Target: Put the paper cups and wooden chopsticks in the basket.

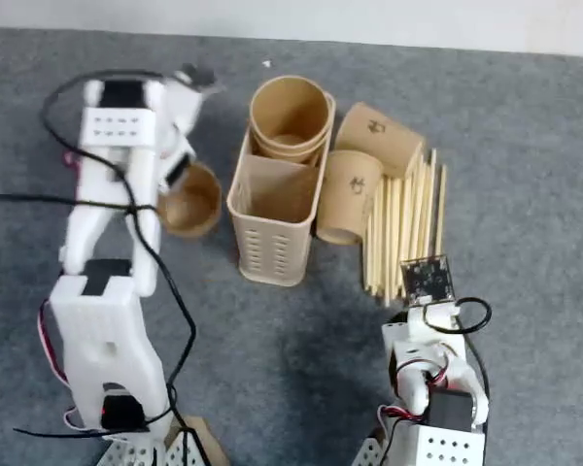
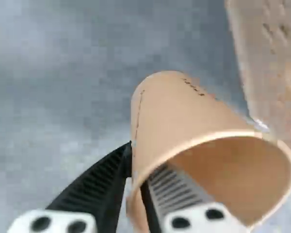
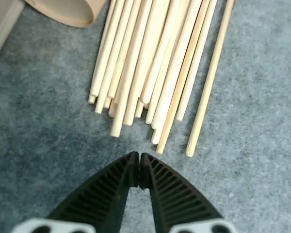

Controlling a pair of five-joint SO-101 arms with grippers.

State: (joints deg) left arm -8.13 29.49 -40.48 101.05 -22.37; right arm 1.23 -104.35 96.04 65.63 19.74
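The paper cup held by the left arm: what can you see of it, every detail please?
The paper cup is plain brown, tapered, with a side seam and a small dark mark near its base. It is empty and tipped, open mouth toward the wrist camera. The left gripper pinches its wall, one finger inside, one outside. It is close beside the basket.

The grey felt-like table covering (image 1: pixel 525 146) carries a tall beige perforated plastic basket (image 1: pixel 267 248), standing upright. Beside it a brown paper cup (image 1: pixel 348 194) and a second such cup (image 1: pixel 381 138) lie on their sides, next to a flat bundle of pale wooden chopsticks (image 1: pixel 403 218).
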